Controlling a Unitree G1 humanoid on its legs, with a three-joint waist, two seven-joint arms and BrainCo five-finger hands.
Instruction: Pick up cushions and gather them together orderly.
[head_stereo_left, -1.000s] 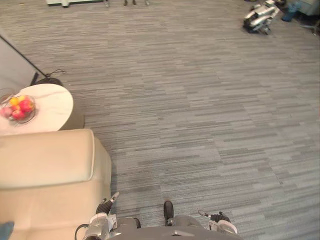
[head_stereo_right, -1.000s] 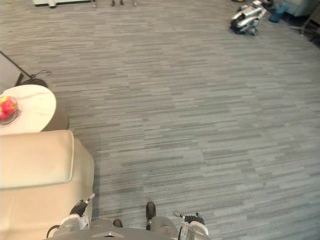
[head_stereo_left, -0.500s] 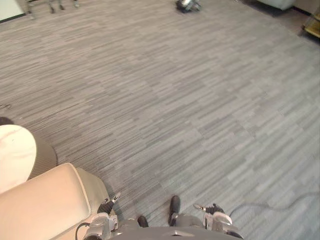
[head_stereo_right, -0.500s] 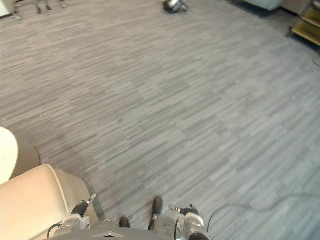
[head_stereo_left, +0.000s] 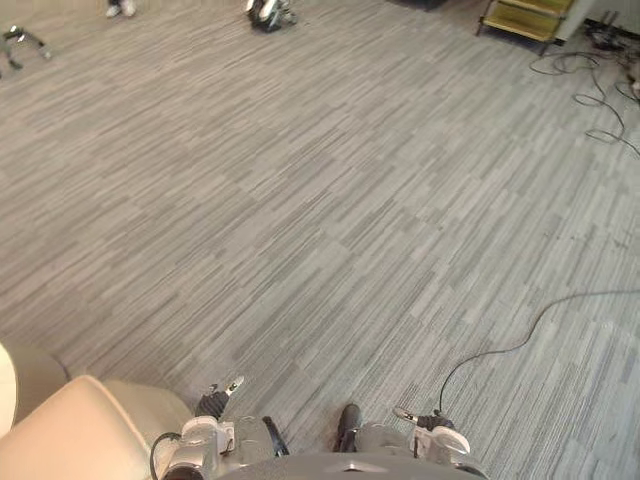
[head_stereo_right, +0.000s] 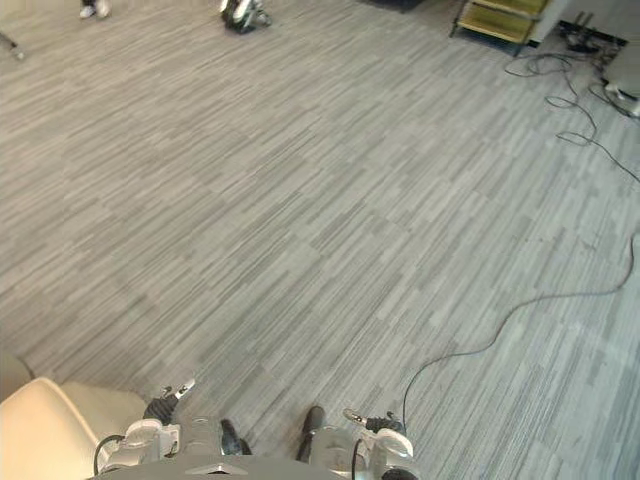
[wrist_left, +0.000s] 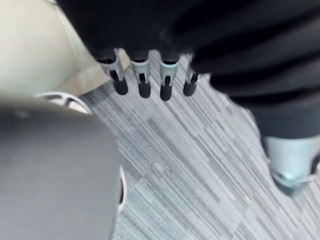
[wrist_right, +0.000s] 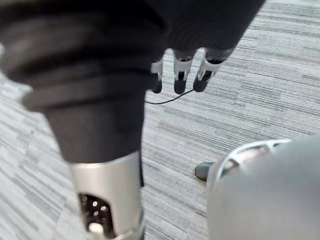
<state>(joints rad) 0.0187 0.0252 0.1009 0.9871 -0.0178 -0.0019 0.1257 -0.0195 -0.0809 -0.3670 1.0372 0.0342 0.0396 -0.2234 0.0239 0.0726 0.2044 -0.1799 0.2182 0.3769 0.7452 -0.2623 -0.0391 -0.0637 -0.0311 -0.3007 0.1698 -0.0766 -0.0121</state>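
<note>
Grey striped carpet (head_stereo_left: 330, 220) spreads out ahead of me. A cream sofa arm (head_stereo_left: 70, 432) fills the lower left corner, and its cream upholstery (wrist_left: 35, 45) lies just past my left hand. My left hand (wrist_left: 142, 80) hangs low beside the sofa, fingers straight and holding nothing. My right hand (wrist_right: 182, 75) hangs at my other side over the carpet, with its fingers straight and nothing in them.
A yellow shelf unit (head_stereo_left: 525, 15) stands at the far right, with loose cables (head_stereo_left: 590, 70) on the floor beside it. A small machine (head_stereo_left: 268, 12) sits on the floor at the far edge, near a person's shoe (head_stereo_left: 120, 8).
The camera has swung to the right: the sofa slid to the lower left corner, the fruit bowl left the picture, with only an edge of the round table still showing, and the shelf and cables came in. Both hands hang as before.
</note>
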